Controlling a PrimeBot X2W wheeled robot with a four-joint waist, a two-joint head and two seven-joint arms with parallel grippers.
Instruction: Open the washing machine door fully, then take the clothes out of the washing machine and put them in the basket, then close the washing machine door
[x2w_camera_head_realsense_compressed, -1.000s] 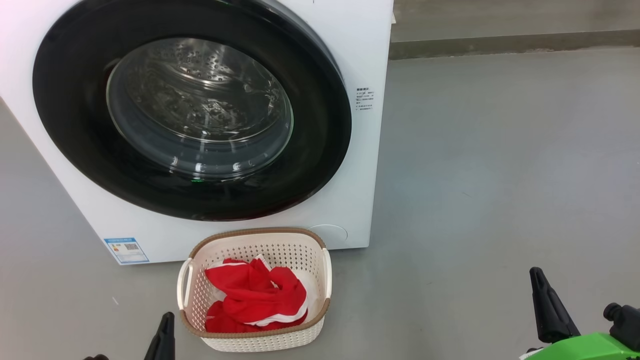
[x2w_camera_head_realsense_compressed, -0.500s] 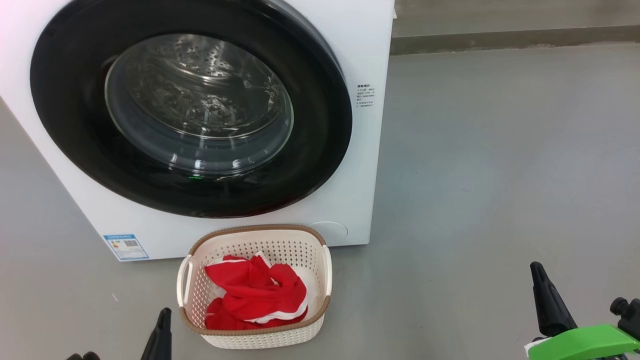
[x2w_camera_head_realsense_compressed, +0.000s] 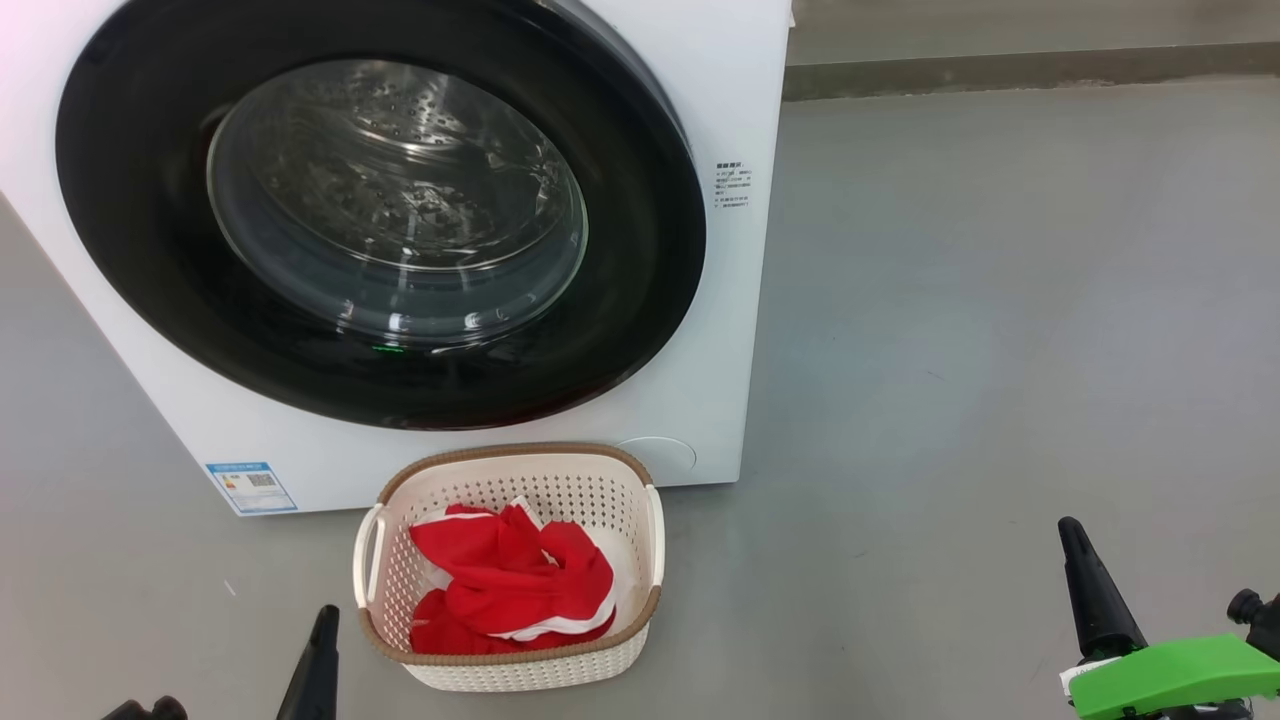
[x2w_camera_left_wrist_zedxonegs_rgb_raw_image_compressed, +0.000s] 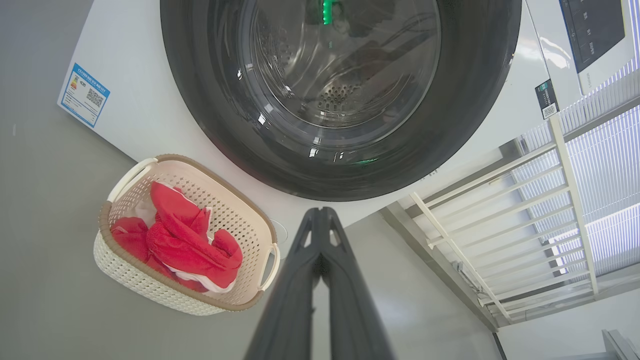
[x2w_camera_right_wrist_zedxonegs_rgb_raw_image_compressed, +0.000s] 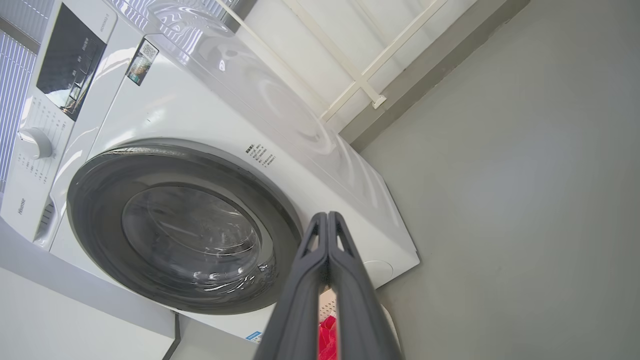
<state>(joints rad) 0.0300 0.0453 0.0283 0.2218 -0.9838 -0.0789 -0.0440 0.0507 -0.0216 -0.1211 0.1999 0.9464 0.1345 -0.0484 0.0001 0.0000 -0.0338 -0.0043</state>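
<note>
Closest in the head view, the left gripper's (x2w_camera_left_wrist_zedxonegs_rgb_raw_image_compressed: 320, 216) two long dark fingers lie pressed together tip to tip, holding nothing. The right gripper (x2w_camera_right_wrist_zedxonegs_rgb_raw_image_compressed: 327, 220) is likewise closed and empty, with a bright green plastic part (x2w_camera_head_realsense_compressed: 1170, 675) just behind it on the arm. Both hang over the smooth grey floor (x2w_camera_head_realsense_compressed: 1000, 300), the left just beside the basket and the right well apart from it.

Between them and slightly further on stands the small cream perforated plastic basket with a brown woven-look rim (x2w_camera_head_realsense_compressed: 520, 452). The bright red fabric clothes with white trim (x2w_camera_head_realsense_compressed: 510, 585) lie bunched inside it (a white stripe curls along the near edge).

Right behind the basket rises the big white front-loading washing machine (x2w_camera_head_realsense_compressed: 720, 350), a small blue label (x2w_camera_head_realsense_compressed: 250, 487) at its lower corner. Its large round glossy black door with a clear glass bowl window (x2w_camera_head_realsense_compressed: 640, 250) sits shut against the front, the perforated steel drum visible through the glass.
</note>
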